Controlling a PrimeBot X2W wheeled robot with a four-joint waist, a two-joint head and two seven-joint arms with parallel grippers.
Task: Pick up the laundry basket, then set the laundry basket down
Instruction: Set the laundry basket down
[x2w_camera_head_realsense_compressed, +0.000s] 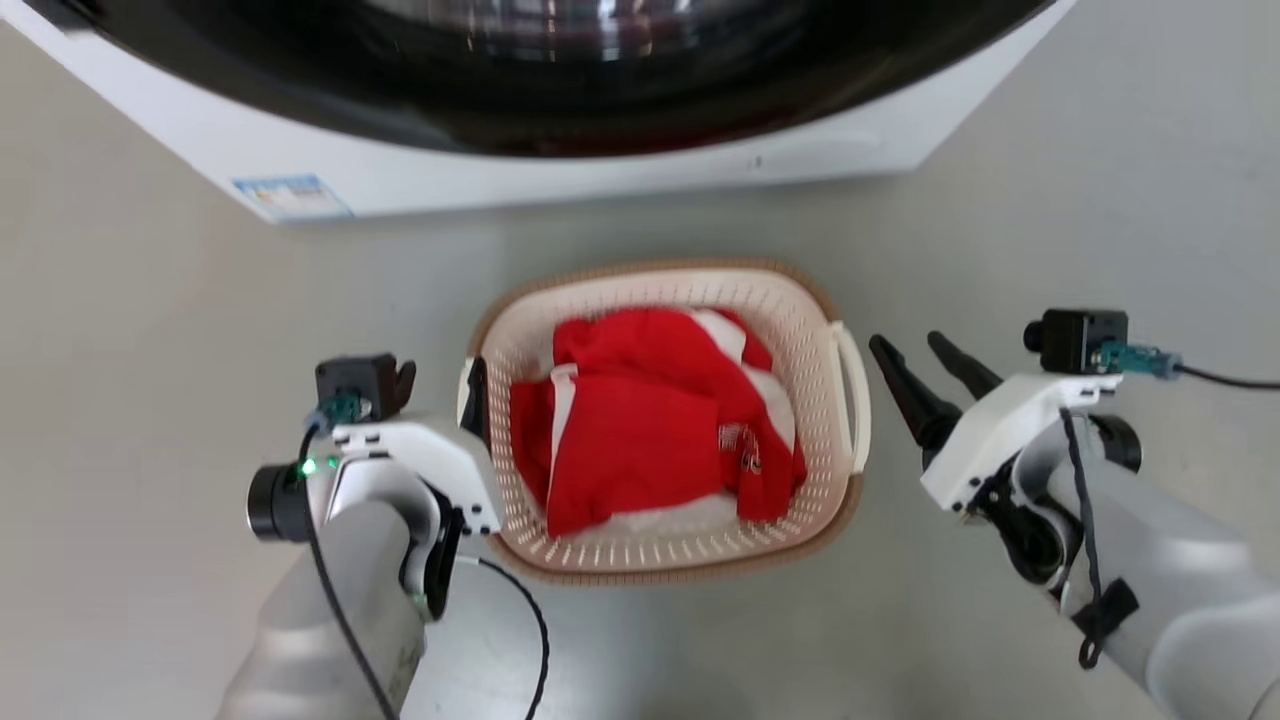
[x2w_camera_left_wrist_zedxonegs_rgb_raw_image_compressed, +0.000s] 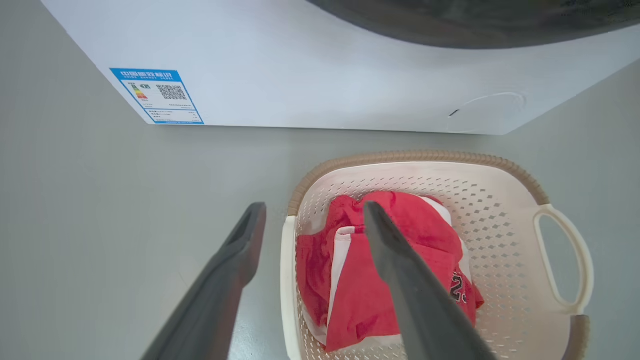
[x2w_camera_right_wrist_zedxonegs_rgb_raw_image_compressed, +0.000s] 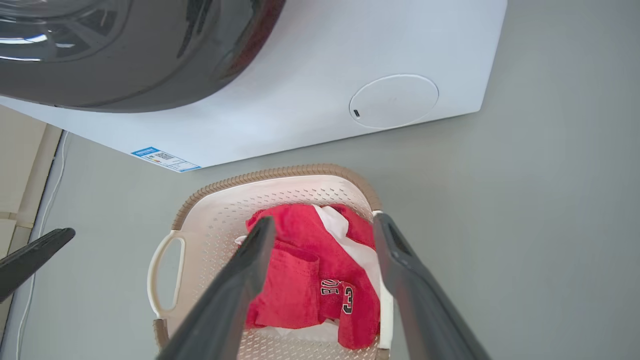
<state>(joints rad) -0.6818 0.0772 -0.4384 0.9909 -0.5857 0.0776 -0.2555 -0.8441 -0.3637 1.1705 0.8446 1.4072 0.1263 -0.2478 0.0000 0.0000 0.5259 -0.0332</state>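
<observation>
Both spread, left claw (x2w_camera_left_wrist_zedxonegs_rgb_raw_image_compressed: 314, 210) and right claw (x2w_camera_head_realsense_compressed: 908, 345) flank the rounded, perforated cream plastic laundry basket (x2w_camera_head_realsense_compressed: 792, 330).

In my left wrist view I read black numerals "23" (x2w_camera_left_wrist_zedxonegs_rgb_raw_image_compressed: 457, 290) printed on the red garment (x2w_camera_left_wrist_zedxonegs_rgb_raw_image_compressed: 360, 300) that lies in the laundry basket (x2w_camera_left_wrist_zedxonegs_rgb_raw_image_compressed: 415, 157). In my right wrist view the same print shows a "3" with black letters beside it, turned sideways and too small for me to make out. On the washer (x2w_camera_left_wrist_zedxonegs_rgb_raw_image_compressed: 325, 75), low at one front corner, sits a blue-edged label (x2w_camera_left_wrist_zedxonegs_rgb_raw_image_compressed: 157, 96) with a QR code and a heading in Chinese characters. Its finer lines are too small to read.
</observation>
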